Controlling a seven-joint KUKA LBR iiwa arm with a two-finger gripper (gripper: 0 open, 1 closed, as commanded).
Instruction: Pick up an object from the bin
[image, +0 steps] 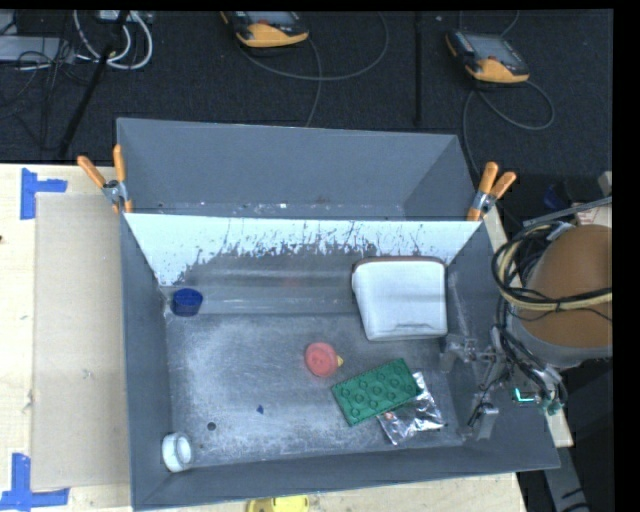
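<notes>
You are at the approach step: nothing is lifted yet. The pincer (482, 405) hangs at the right side of the bin (300, 180), over the sloping right wall and towards the near edge. You cannot tell from this angle how far it is open, and nothing shows in its grasp.

Nearest to it lies a crumpled silver foil wrapper (415, 424), just to its left on the floor of the bin. A green studded building plate (372, 392) lies partly over the wrapper. Farther off sits a white square tub (402, 298), near the far right corner. A pink round lump (321, 359) lies mid-floor. A blue cap (186, 300) and a white cap (176, 451) sit well apart at the left.

Your next move, as I judge it, is to bring the pincer left over the wrapper or the plate, then lower it. The flat plate probably offers little edge to grip.
</notes>
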